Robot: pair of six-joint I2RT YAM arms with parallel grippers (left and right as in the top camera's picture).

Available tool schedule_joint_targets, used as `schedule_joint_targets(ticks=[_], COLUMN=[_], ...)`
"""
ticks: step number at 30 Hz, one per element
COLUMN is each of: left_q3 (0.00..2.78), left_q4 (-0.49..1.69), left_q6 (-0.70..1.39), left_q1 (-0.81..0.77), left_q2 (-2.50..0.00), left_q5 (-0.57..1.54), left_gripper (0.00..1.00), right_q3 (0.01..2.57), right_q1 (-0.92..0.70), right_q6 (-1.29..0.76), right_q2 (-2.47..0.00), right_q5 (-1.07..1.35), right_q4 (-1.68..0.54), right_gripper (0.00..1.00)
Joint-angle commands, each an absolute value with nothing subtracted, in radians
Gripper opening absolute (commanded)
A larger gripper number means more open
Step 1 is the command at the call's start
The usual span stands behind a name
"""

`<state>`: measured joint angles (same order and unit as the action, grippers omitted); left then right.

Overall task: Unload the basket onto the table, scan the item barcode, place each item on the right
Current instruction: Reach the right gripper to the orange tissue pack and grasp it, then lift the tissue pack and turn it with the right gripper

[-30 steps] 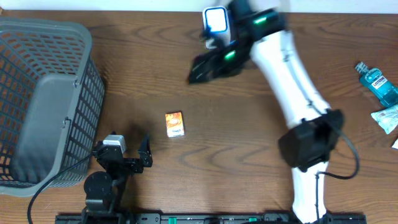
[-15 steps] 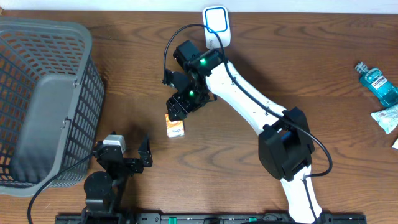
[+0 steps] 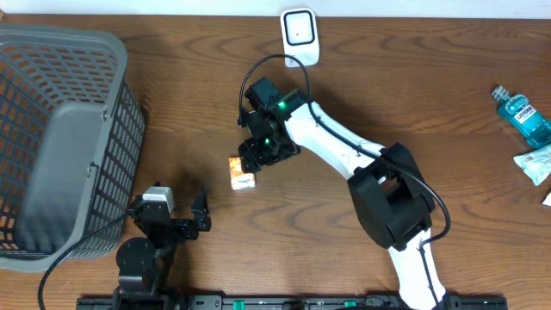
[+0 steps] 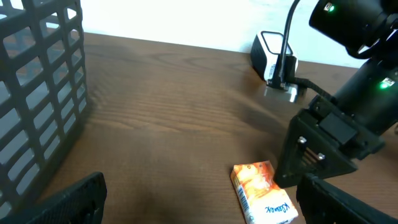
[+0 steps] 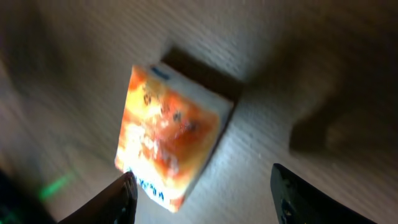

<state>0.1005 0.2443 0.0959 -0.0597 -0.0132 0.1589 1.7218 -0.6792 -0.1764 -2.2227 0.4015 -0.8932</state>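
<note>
Item: small orange-and-white cardboard carton [image 3: 242,173] lying flat on the brown wood-grain worktop [image 3: 172,86], near the middle and a little left.
Barcode: the left wrist view shows black bars on the carton's [image 4: 261,191] long side face. The overhead view shows only its orange top.
Right jaws: the right gripper [image 3: 261,158] hangs over the carton's far right corner. Only the right wrist view shows its jaws standing partly open, holding nothing. There the carton [image 5: 168,144] has one fingertip [image 5: 124,194] just beside its corner, touching or not I cannot tell, and the other well apart from it.
Left jaws: the left gripper [image 3: 181,211] rests at the near left edge, jaws spread wide and empty. In its own view the carton lies ahead of them.
Scanner: white upright scanner with a dark face [image 3: 300,34] at the far edge, the right arm's cable visible in the left wrist view [image 4: 273,59].
Basket: grey plastic mesh basket [image 3: 60,129] at the far left.
Overhead only: blue mouthwash bottle [image 3: 523,116] and a white packet [image 3: 535,162] at the right edge.
</note>
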Motion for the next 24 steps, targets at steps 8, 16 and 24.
schedule_joint_targets(ticks=[8, 16, 24], left_q3=[0.086, 0.086, 0.086], left_q4=[0.275, 0.275, 0.275], left_q6=[0.079, 0.079, 0.079], left_q1=[-0.058, -0.058, -0.058], left_q2=[-0.011, -0.011, -0.011], left_q5=[0.172, 0.172, 0.172], left_gripper=[0.98, 0.98, 0.98], right_q3=[1.621, 1.589, 1.589], right_q1=[-0.731, -0.701, -0.566], right_q6=[-0.245, -0.203, 0.051], right_q2=[-2.230, -2.230, -2.230], right_q5=[0.393, 0.538, 1.085], right_q4=[-0.754, -0.731, -0.794], right_gripper=[0.28, 0.01, 0.01])
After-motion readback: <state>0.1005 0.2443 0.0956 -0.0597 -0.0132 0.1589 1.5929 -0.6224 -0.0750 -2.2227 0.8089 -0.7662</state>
